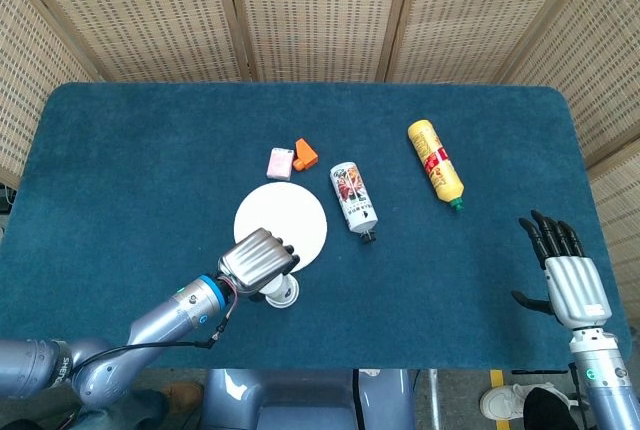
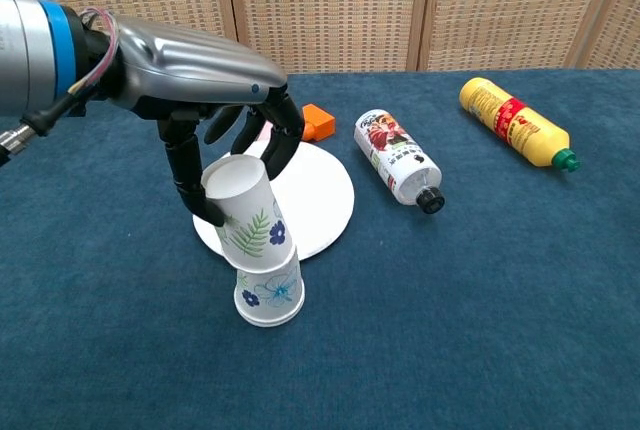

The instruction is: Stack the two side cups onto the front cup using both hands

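I am viewing the blue table [image 1: 120,150]; the white plate [image 2: 318,200] is lying near its centre; my left hand [image 2: 200,70] is gripping the fern-print cup [image 2: 248,218] inverted and tilted, seated over the front cup [image 2: 270,295] just beside the plate's near rim; my right hand [image 1: 570,275] is hovering empty, fingers spread wide, well apart.
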